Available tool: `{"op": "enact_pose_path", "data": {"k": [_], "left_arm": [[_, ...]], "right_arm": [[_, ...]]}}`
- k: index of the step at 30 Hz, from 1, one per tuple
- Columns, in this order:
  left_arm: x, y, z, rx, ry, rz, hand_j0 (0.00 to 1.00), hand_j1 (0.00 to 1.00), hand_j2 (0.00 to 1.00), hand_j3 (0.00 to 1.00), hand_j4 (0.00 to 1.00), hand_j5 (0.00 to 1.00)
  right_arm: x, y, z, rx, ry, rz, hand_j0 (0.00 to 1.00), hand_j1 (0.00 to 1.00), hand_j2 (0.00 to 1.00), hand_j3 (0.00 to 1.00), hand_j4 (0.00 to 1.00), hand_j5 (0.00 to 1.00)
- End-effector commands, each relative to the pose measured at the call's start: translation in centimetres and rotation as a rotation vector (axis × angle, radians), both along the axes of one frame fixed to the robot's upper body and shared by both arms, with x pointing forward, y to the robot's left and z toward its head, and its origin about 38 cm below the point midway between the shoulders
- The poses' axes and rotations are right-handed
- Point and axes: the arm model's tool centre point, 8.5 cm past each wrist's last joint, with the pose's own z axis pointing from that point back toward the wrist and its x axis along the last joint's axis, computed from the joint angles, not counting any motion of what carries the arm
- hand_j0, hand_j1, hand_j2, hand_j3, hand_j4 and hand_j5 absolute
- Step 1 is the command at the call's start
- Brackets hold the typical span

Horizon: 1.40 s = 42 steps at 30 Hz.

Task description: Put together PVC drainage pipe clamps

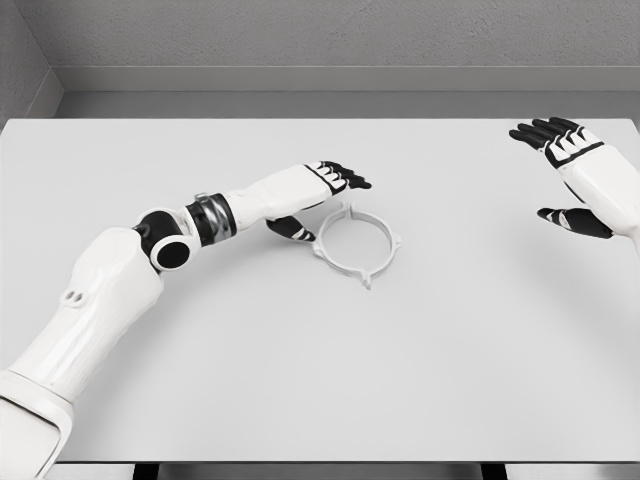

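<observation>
We had barely begun: our left hand (pixel 318 195), fingers open and holding nothing, hovered beside the ring clamp (pixel 358 243) (flat on the table (pixel 300 380)), no pipe visible.

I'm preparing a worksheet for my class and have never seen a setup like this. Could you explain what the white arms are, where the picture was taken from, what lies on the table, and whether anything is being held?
This is a simulator's render, seen from a camera on a humanoid robot's head. Two white arms with five-finger hands reach over a pale table. The left hand is by a white ring-shaped pipe clamp lying flat on the table, its fingers spread above the ring's upper left edge; no grip is visible. The right hand is open at the right, well clear of the clamp, and holds nothing.
</observation>
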Motion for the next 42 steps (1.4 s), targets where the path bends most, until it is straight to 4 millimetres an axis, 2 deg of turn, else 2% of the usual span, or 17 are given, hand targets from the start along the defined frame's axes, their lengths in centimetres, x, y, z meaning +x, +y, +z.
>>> {"op": "enact_pose_path", "data": {"k": [1,14,19,24,26,29,31,32,36,40,42], "left_arm": [[0.0,0.0,0.1,-0.007,0.001,0.002,1.00,1.00,1.00,1.00,1.00,1.00],[-0.2,-0.5,-0.1,-0.006,0.000,-0.007,1.00,1.00,1.00,1.00,1.00,1.00],[0.0,-0.1,0.0,-0.006,0.000,0.004,1.00,1.00,1.00,1.00,1.00,1.00],[0.5,0.6,0.8,-0.018,-0.013,0.021,1.00,1.00,1.00,1.00,1.00,1.00],[1.2,1.2,2.1,-0.030,-0.034,0.036,1.00,1.00,1.00,1.00,1.00,1.00],[2.3,9.1,3.8,-0.029,-0.044,0.155,1.00,1.00,1.00,1.00,1.00,1.00],[2.8,15.0,5.6,-0.002,-0.079,0.257,1.00,1.00,1.00,1.00,1.00,1.00],[2.7,16.9,6.2,0.022,-0.091,0.286,1.00,1.00,1.00,1.00,1.00,1.00],[2.1,22.0,7.3,0.041,-0.089,0.361,1.00,1.00,1.00,1.00,1.00,1.00],[0.3,28.6,6.6,0.064,-0.052,0.491,1.00,1.00,1.00,1.00,1.00,1.00],[0.0,30.1,5.9,0.065,-0.028,0.533,1.00,1.00,1.00,1.00,1.00,1.00]], "right_arm": [[0.0,-0.1,0.1,0.007,-0.001,0.000,1.00,1.00,1.00,1.00,1.00,1.00],[0.0,-0.1,0.1,0.007,-0.001,0.000,1.00,1.00,1.00,1.00,1.00,1.00],[0.0,-0.1,0.1,0.007,-0.001,0.000,1.00,1.00,1.00,1.00,1.00,1.00],[0.0,-0.1,0.0,0.007,0.000,0.000,1.00,1.00,1.00,1.00,1.00,1.00],[0.0,-0.1,0.0,0.007,0.001,-0.001,1.00,1.00,1.00,1.00,1.00,1.00],[0.0,-0.1,0.0,0.008,0.000,-0.002,1.00,1.00,1.00,1.00,1.00,1.00],[0.0,-0.1,0.0,0.006,0.000,-0.002,1.00,1.00,1.00,1.00,1.00,1.00],[0.1,-0.3,-0.3,0.008,0.010,-0.009,1.00,1.00,1.00,1.00,1.00,1.00],[0.1,-0.5,-0.5,0.009,0.016,-0.013,1.00,1.00,1.00,1.00,1.00,1.00],[0.1,-0.5,-0.5,0.011,0.017,-0.013,1.00,1.00,1.00,1.00,1.00,1.00],[0.1,-0.5,-0.5,0.011,0.017,-0.013,1.00,1.00,1.00,1.00,1.00,1.00]]}}
